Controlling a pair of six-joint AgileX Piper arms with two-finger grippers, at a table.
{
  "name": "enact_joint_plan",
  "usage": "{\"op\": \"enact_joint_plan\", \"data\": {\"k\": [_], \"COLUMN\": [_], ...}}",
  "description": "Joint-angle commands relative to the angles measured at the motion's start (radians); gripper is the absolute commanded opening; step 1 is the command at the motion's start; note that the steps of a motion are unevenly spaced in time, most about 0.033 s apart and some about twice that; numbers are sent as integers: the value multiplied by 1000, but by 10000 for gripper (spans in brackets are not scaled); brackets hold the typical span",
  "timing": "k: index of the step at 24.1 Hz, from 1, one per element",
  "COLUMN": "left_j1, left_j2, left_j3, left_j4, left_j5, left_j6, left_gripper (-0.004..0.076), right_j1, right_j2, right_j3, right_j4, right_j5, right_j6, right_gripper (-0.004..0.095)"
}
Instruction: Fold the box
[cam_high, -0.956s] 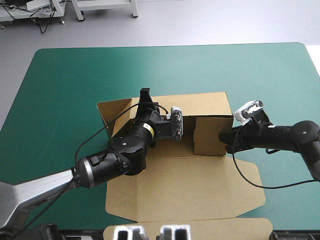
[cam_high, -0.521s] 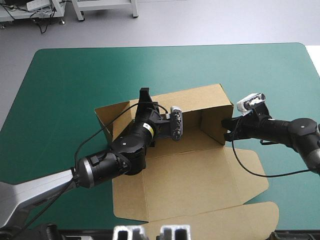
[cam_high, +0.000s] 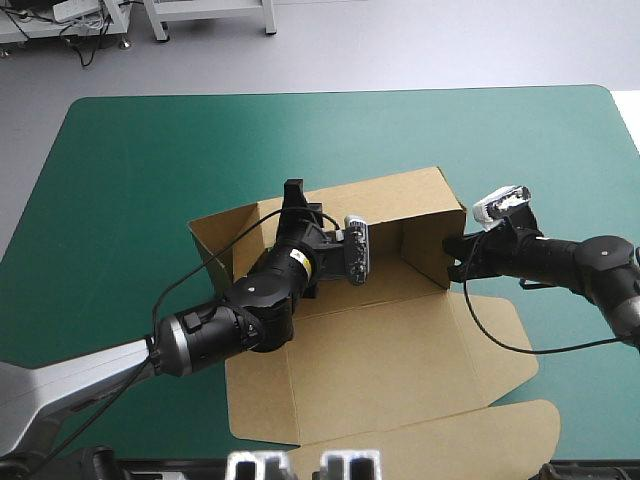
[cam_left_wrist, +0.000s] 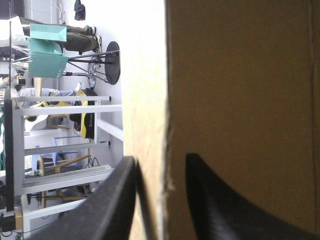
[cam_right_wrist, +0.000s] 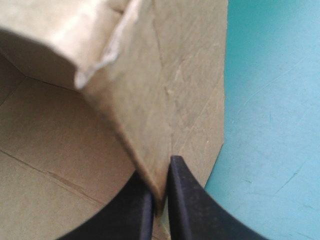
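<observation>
Brown board forms the box, which sits mid-table on the teal-green cover with its far walls raised and its lid flat toward the near edge. The wrist views reveal the grips. The left gripper straddles the far wall's edge, fingers narrowly parted against it. The right gripper pinches the right end wall, nearly closed.

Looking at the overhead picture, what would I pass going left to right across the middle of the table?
Teal-green cover → the box, its left wall → left tool → right tool.
</observation>
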Motion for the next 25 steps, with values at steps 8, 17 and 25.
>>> {"op": "enact_joint_plan", "data": {"k": [8,17,25], "left_j1": [-18,-230,-253], "left_j2": [-29,-49,-109], "left_j3": [-24,-24,-111], "left_j4": [238,420,621], "left_j5": [-245,-229,57], "left_j6": [-214,-354,-589], "left_gripper": [517,494,48], "right_j1": [2,2,5], "right_j2": [-12,-12,-12], "right_j3": [-26,-26,-33], "right_j4": [35,35,15], "right_j5": [50,44,40], "right_j6": [0,12,77], "right_gripper": [0,0,0]}}
